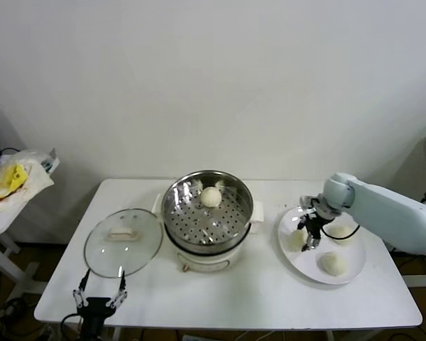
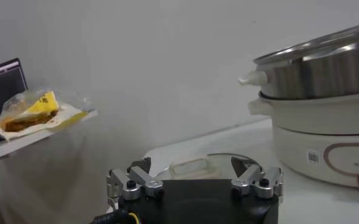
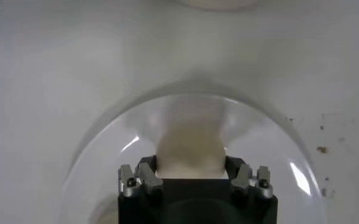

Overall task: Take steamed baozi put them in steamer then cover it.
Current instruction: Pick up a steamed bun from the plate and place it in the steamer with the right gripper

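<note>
Left tool [image 1: 98, 296] parked low at the bottom left of the frame, off the tabletop [image 1: 227, 302] front edge, fingers spread and empty, near the glass lid [image 1: 123, 241]. Centre: steamer [image 1: 207, 220], uncovered, one bun [image 1: 211, 197] on its perforated tray. Right: right arm reaches in from the right edge, elbow bent, wrist pointing down over the plate [image 1: 309, 266]. Right tool [image 1: 309, 234] clenched around the plate's leftmost bun [image 3: 188, 146]; two more buns [image 1: 333, 263] sit beside it on the plate.

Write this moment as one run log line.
right gripper: closing on bun on plate | left gripper: open, idle by lid | steamer: one bun inside
</note>
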Robot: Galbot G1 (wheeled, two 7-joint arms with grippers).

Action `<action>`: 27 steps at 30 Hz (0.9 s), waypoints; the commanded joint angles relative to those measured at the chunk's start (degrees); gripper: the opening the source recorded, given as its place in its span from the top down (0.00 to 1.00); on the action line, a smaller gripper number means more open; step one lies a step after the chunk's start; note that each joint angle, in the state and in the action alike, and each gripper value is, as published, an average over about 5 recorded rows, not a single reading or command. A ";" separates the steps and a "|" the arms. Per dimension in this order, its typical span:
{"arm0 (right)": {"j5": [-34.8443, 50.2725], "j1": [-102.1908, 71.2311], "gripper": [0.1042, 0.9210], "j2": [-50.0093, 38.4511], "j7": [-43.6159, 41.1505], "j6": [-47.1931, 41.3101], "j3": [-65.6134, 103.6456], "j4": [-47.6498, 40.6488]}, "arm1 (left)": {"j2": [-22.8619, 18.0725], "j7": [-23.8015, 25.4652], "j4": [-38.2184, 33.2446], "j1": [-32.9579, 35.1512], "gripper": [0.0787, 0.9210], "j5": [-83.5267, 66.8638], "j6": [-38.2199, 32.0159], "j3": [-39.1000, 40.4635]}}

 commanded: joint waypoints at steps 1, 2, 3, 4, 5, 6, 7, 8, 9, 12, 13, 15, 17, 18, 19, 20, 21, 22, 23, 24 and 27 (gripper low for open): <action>14.68 25.28 0.26 3.30 -0.55 -0.34 -14.67 -0.22 | -0.46 0.03 -0.16 -0.32 0.12 0.40 0.09 1.15; 16.90 28.11 0.26 4.20 -0.48 -0.56 -16.36 -0.20 | -0.56 0.03 -0.13 -0.41 0.12 0.44 0.10 1.40; 18.85 30.54 0.26 5.24 -0.40 -0.82 -17.96 -0.07 | -0.64 0.05 -0.07 -0.46 0.12 0.52 0.12 1.65; 20.04 32.48 0.26 6.13 -0.32 -1.05 -19.16 0.11 | -0.66 0.10 -0.01 -0.48 0.12 0.65 0.14 1.89; 21.04 34.15 0.26 7.15 -0.27 -1.28 -20.15 0.48 | -0.65 0.15 0.05 -0.48 0.12 0.86 0.12 2.10; 22.45 35.77 0.26 8.30 -0.17 -1.60 -21.16 0.99 | -0.63 0.20 0.11 -0.49 0.12 1.10 0.09 2.33; 24.01 37.25 0.26 9.41 0.02 -2.01 -22.05 1.56 | -0.62 0.26 0.16 -0.48 0.12 1.36 0.05 2.50; 25.66 38.52 0.26 10.59 0.31 -2.46 -22.80 2.14 | -0.58 0.30 0.17 -0.45 0.12 1.55 0.02 2.70; 27.33 39.69 0.26 11.96 0.71 -2.96 -23.44 2.72 | -0.53 0.32 0.18 -0.42 0.12 1.72 -0.02 2.91; 29.96 40.27 0.26 15.61 2.83 -4.87 -23.02 4.00 | -0.41 0.35 0.06 -0.35 0.12 2.01 -0.07 3.48; 30.46 39.89 0.26 16.72 3.69 -5.66 -22.45 4.43 | -0.41 0.34 -0.02 -0.35 0.12 2.10 -0.08 3.62; 31.85 38.61 0.26 19.27 6.01 -7.71 -21.12 5.39 | -0.43 0.33 -0.20 -0.30 0.12 2.20 -0.13 3.83; 32.92 37.06 0.26 21.97 8.15 -9.66 -19.93 5.98 | -0.45 0.32 -0.32 -0.14 0.12 2.20 -0.25 3.92; 33.31 36.25 0.26 23.49 9.20 -10.48 -19.47 6.12 | -0.44 0.30 -0.34 -0.02 0.12 2.18 -0.35 3.92; 33.56 35.48 0.26 24.84 10.02 -11.15 -19.12 6.12 | -0.42 0.29 -0.33 0.13 0.12 2.11 -0.48 3.89; 33.70 34.69 0.26 26.20 10.72 -11.72 -18.86 6.04 | -0.39 0.27 -0.30 0.31 0.12 2.00 -0.62 3.83; 33.82 33.90 0.26 27.47 11.41 -12.26 -18.67 5.91 | -0.35 0.25 -0.26 0.49 0.12 1.88 -0.78 3.75; 34.03 33.10 0.26 28.66 12.09 -12.81 -18.51 5.77 | -0.31 0.24 -0.21 0.66 0.12 1.76 -0.93 3.65; 34.24 32.22 0.26 29.76 12.75 -13.39 -18.31 5.62 | -0.27 0.22 -0.16 0.83 0.12 1.64 -1.08 3.57; 34.48 31.35 0.26 30.86 13.42 -13.96 -18.08 5.48 | -0.25 0.20 -0.09 0.96 0.12 1.54 -1.21 3.50; 35.24 28.97 0.26 33.44 14.82 -15.32 -17.62 5.17 | -0.45 0.12 0.08 1.20 0.12 1.40 -1.53 3.32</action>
